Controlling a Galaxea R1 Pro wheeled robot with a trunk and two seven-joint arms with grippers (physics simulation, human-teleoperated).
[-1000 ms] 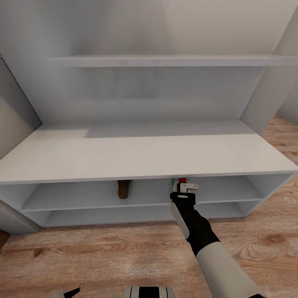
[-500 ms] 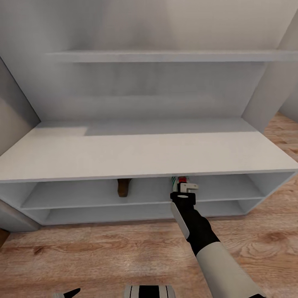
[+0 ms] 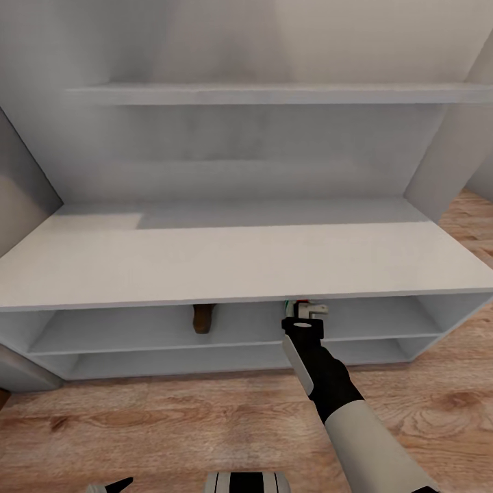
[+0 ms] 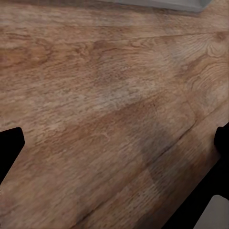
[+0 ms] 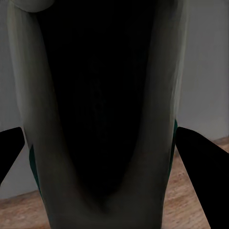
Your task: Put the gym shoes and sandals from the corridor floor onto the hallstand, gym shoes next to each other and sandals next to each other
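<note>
A gym shoe, judged light, soft-walled and best taken at its collar, is held between the right gripper's fingers at the hallstand's upper open shelf.

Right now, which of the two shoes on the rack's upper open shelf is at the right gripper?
The gym shoe, white with green and red, directly at the right gripper. The brown sandal sits apart, further left on the same shelf.
</note>
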